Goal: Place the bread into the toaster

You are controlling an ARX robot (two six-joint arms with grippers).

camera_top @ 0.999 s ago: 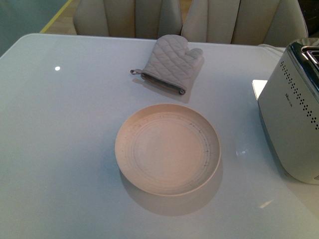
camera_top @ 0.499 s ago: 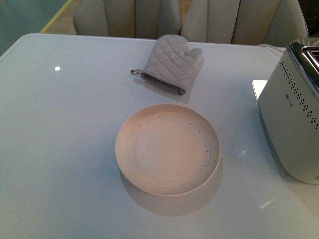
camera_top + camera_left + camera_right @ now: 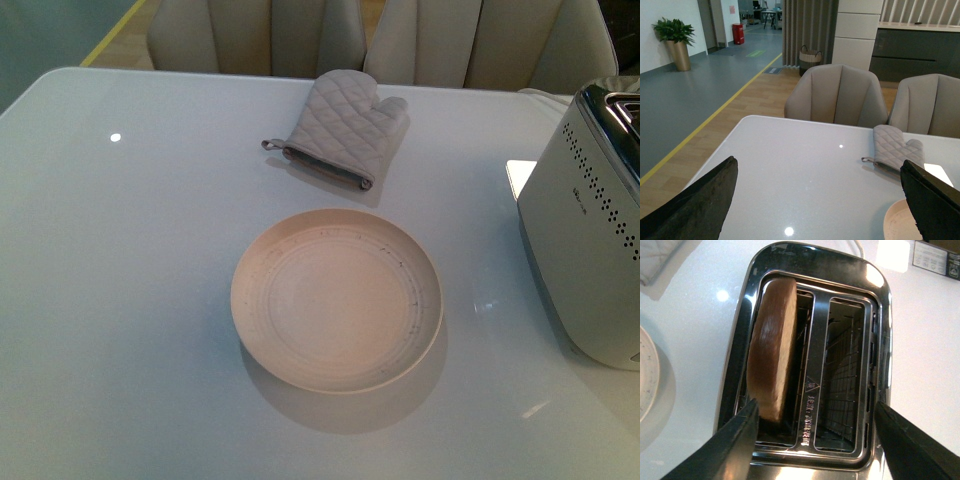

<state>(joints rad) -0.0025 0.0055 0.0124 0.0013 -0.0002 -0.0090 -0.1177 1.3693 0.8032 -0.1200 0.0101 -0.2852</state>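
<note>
Room, left wrist view: grey floor with a yellow line, wood strip, potted plant (image 3: 675, 42), red bin (image 3: 738, 33), two beige chairs (image 3: 839, 95) at the far edge of the table (image 3: 805, 165).

Surface: glossy white, with ceiling light reflections.

Left gripper (image 3: 815, 200): spread wide, nothing between the fingers, hanging above the table's near left.

Centre, front view: round cream plate (image 3: 337, 298), bare; quilted grey oven mitt (image 3: 345, 126) beyond it, apart.

Right edge: white toaster (image 3: 585, 250).

Right gripper (image 3: 815, 440): released, fingers spread to either side above the chrome top. The bread (image 3: 771, 347) stands on edge in one slot, crust up; the other slot holds nothing.
</note>
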